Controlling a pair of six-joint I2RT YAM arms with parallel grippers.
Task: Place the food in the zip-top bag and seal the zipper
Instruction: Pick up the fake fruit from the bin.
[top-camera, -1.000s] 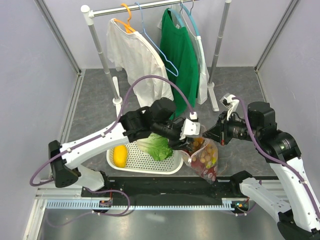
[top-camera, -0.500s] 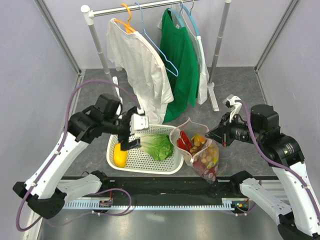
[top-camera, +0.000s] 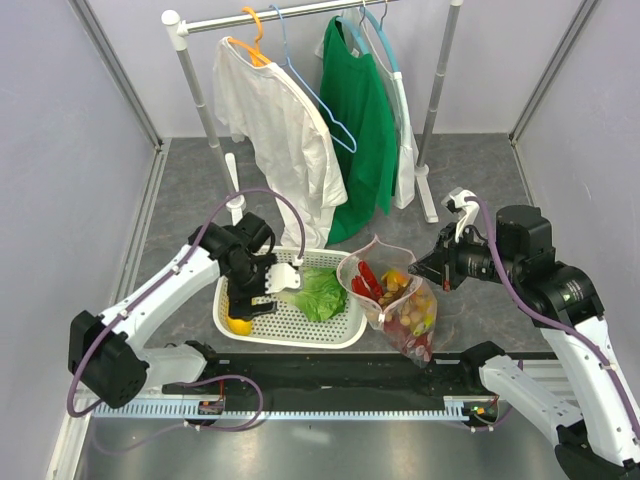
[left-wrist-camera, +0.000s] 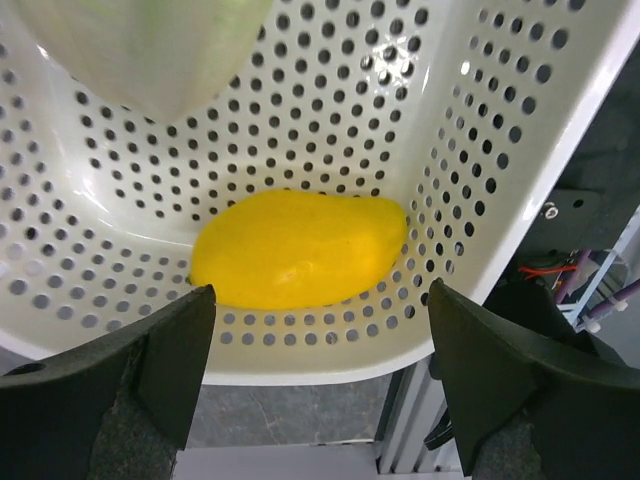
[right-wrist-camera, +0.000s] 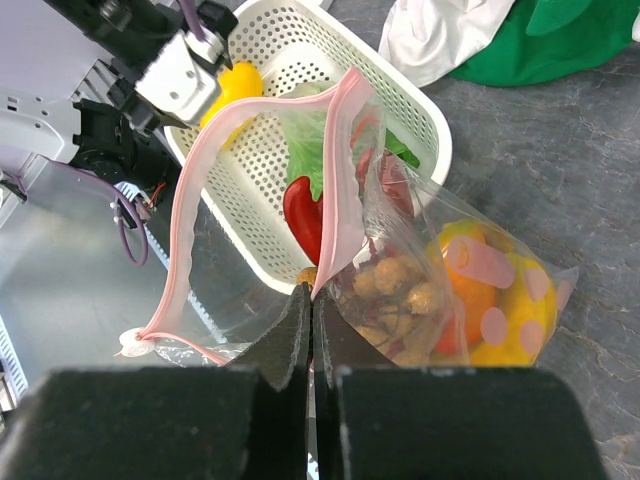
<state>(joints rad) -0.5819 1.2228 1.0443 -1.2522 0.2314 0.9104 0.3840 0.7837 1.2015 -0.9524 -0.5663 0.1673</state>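
My left gripper (top-camera: 255, 300) hangs open over the left end of the white perforated basket (top-camera: 290, 340). In the left wrist view a yellow lemon (left-wrist-camera: 300, 250) lies on the basket floor (left-wrist-camera: 330, 365) between my spread fingers, untouched. Green lettuce (top-camera: 315, 292) lies beside it in the basket. My right gripper (right-wrist-camera: 312, 290) is shut on the pink zipper (right-wrist-camera: 195, 200) of the clear zip-top bag (top-camera: 400, 310) and holds it up with the mouth gaping. Inside the bag are the red lobster (right-wrist-camera: 303, 215), brown longan (right-wrist-camera: 400, 285) and red-yellow mango (right-wrist-camera: 500, 310).
A clothes rack at the back carries a white shirt (top-camera: 275, 130) and a green shirt (top-camera: 360, 120); its post foot (top-camera: 428, 205) stands behind the bag. An aluminium rail (top-camera: 300, 405) runs along the near edge. Purple walls close both sides.
My left arm has drawn back from the bag's mouth to the basket's left end and its jaws have opened wide. The right gripper and the bag have stayed put.
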